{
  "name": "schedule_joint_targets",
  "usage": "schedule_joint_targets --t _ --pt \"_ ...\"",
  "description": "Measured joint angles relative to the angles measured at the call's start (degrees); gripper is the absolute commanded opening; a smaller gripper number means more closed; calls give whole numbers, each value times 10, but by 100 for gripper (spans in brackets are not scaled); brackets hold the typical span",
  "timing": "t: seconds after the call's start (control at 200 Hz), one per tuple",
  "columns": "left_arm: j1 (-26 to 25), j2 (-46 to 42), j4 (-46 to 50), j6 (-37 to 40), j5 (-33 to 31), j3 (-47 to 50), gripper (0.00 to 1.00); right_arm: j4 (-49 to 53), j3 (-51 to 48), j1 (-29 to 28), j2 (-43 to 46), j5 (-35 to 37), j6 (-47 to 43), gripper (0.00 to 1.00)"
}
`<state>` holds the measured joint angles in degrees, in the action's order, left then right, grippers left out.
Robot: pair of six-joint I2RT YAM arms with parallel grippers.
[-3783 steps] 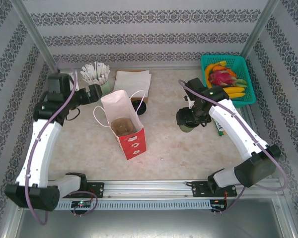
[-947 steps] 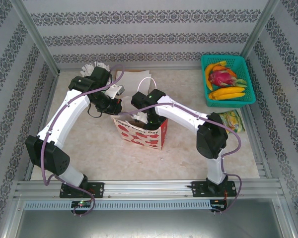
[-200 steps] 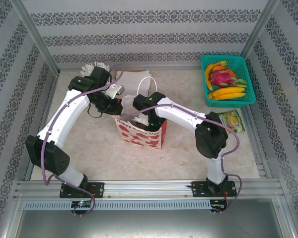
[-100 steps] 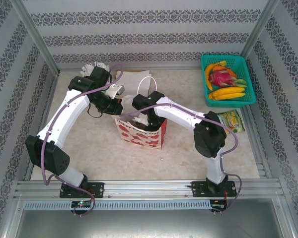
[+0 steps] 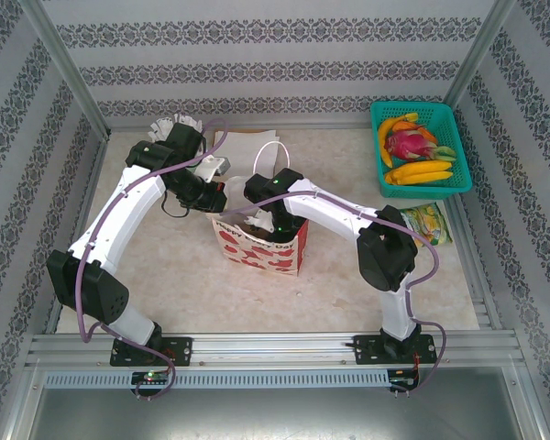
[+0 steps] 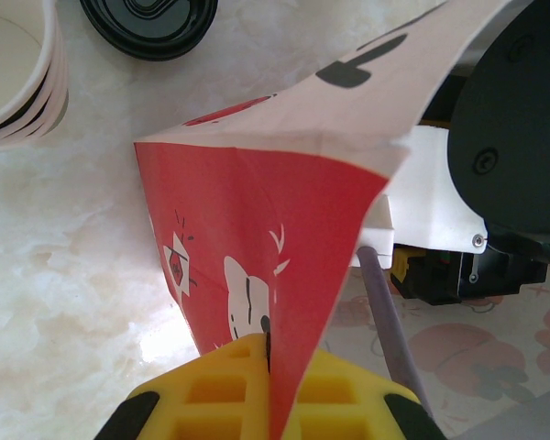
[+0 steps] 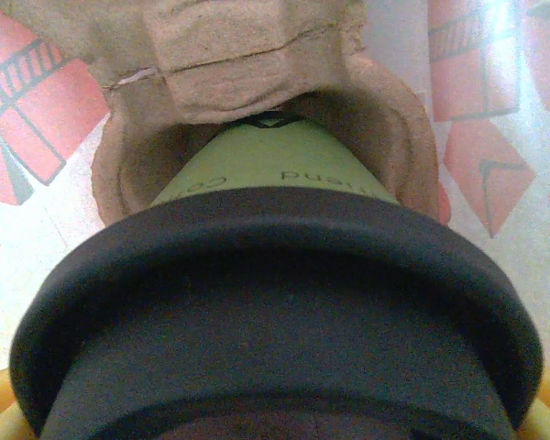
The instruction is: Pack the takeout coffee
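Observation:
A red and white paper bag (image 5: 257, 252) stands open at the table's middle. My left gripper (image 5: 218, 203) is shut on the bag's upper edge; in the left wrist view its yellow fingers (image 6: 211, 394) pinch the red paper wall (image 6: 257, 220). My right gripper (image 5: 273, 225) reaches down into the bag. It is shut on the takeout coffee (image 7: 275, 174), an olive-green cup with a black lid (image 7: 275, 321), and yellow fingertips (image 7: 548, 403) flank the lid. The cup's base sits in a well of a brown cardboard holder (image 7: 220, 55) on the bag's floor.
A green basket (image 5: 445, 115) of fruit stands at the back right, with a snack packet (image 5: 428, 223) in front of it. Behind the bag are a stack of lidless cups (image 6: 14, 73), a loose black lid (image 6: 151, 14), a cup of white sticks (image 5: 176, 126) and a paper stack (image 5: 247, 147).

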<state>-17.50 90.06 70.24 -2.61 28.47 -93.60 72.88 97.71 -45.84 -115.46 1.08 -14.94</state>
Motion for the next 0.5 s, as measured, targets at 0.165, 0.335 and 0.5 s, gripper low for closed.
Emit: schedule_joint_targets --t 0.165,0.335,0.5 --pt "0 0 0 0 0 0 0 0 1 0 4 0 0 64" --pt "0 0 0 0 0 0 0 0 2 0 6 0 2 68" --pt "0 0 0 0 0 0 1 0 2 0 7 -1 2 74"
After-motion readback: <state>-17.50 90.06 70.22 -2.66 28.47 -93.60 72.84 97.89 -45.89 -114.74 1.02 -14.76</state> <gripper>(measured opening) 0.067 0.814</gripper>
